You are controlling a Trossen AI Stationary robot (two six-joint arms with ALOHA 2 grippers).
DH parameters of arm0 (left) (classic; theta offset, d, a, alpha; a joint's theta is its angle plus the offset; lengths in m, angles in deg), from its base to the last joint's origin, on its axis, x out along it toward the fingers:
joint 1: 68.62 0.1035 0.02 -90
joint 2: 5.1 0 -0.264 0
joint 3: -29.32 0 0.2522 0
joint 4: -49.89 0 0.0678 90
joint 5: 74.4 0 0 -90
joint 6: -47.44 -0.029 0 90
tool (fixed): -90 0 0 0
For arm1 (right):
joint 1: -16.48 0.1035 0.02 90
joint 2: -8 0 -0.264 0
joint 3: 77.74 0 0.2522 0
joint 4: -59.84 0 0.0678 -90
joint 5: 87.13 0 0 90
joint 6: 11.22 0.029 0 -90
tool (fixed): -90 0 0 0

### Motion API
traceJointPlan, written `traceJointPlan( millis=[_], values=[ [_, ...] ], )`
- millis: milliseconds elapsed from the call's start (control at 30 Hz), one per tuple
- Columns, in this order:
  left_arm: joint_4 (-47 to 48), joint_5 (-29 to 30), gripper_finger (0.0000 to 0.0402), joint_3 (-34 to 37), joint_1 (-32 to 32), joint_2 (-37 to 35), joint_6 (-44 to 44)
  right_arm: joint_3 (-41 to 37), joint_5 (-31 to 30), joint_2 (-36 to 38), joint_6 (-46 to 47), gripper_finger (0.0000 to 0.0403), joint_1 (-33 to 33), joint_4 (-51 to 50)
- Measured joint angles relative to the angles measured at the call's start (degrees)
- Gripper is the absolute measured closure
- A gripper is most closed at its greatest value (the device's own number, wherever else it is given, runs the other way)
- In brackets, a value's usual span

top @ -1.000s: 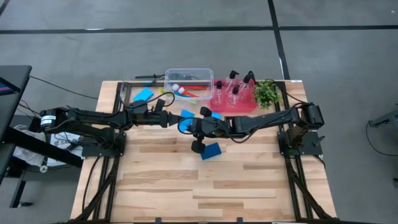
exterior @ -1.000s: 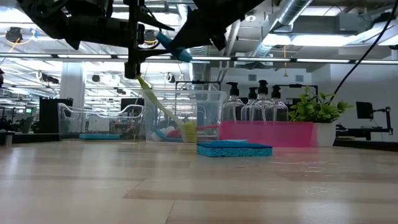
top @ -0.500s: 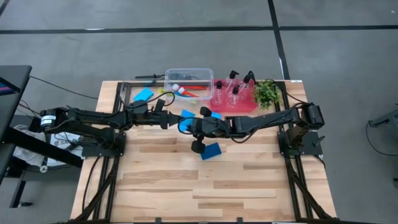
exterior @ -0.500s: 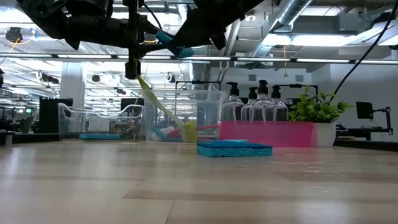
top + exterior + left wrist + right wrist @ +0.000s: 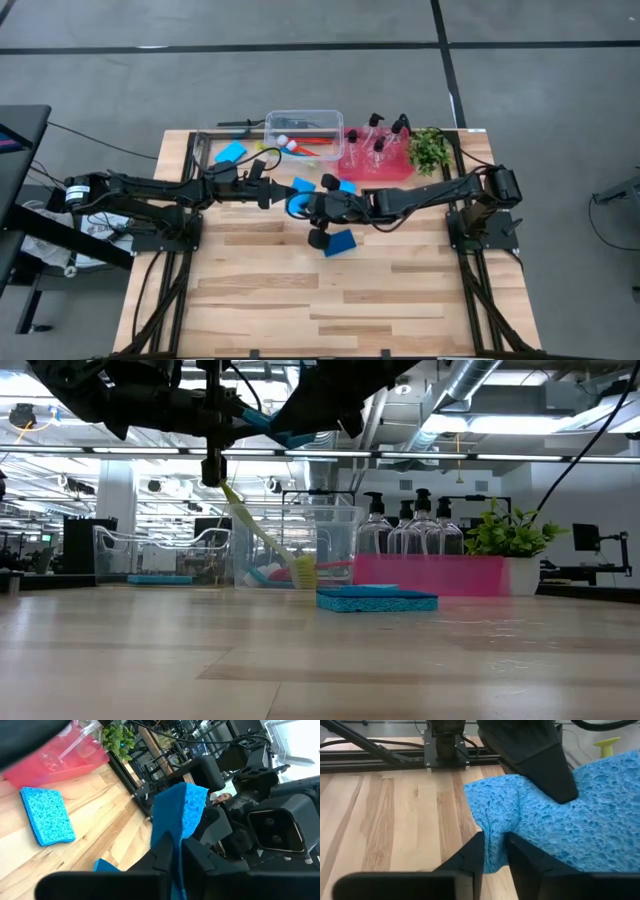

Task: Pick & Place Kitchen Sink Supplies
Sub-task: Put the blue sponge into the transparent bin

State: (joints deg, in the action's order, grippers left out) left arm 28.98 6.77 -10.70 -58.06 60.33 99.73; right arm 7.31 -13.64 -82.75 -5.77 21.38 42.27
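1. High view. Both arms meet over the middle of the wooden surface (image 5: 300, 290). A blue sponge (image 5: 299, 203) hangs in the air between the left claw (image 5: 272, 194) and the right claw (image 5: 308, 207). From the left claw it lies at 3 o'clock; from the right claw, at 9 o'clock. Each claw reaches it equally. A second sponge (image 5: 341, 243) lies flat at 5 o'clock from the pair; a third (image 5: 230, 152) sits at the far left, by the clear tub (image 5: 303, 116).

2. Low view. The sponge (image 5: 268, 426) is carried high, well above the surface, between the dark arms.

3. Left wrist view. The left claw (image 5: 176, 851) is pressed together, pinching one edge of the sponge (image 5: 181, 810).

4. Right wrist view. The right claw (image 5: 493, 851) pinches the opposite edge of the sponge (image 5: 540, 832), which puckers between its fingers. Judgement: a handover; one claw must let go.
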Motion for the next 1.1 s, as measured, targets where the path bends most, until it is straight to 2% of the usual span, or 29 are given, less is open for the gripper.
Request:
traceJointPlan(
  millis=[133, 400, 567, 800, 1100],
  values=[
    [0.0, 0.1, 0.0387, 0.0, 0.0, 0.0, 0.0, 0.0, 0.0, 0.0, 0.0, 0.0303, 0.4, -0.1],
    [0.0, 0.1, 0.0376, 0.0, 0.0, 0.0, 0.0, 0.0, -0.1, 0.0, -0.8, 0.0225, 2.2, -0.2],
    [0.0, 0.2, 0.0383, 0.0, 0.0, 0.0, -0.4, 0.0, -1.6, 0.0, -1.0, 0.0194, 2.6, -0.2],
    [-0.1, 1.3, 0.0377, 0.0, 0.2, 0.0, -1.1, 0.0, -1.7, 0.1, -0.9, 0.0190, 2.6, -0.9],
    [-0.1, 1.3, 0.0379, 0.0, 2.8, 0.0, -2.6, 0.0, -1.7, 6.0, 2.1, 0.0218, 2.5, -10.0]
  ],
)
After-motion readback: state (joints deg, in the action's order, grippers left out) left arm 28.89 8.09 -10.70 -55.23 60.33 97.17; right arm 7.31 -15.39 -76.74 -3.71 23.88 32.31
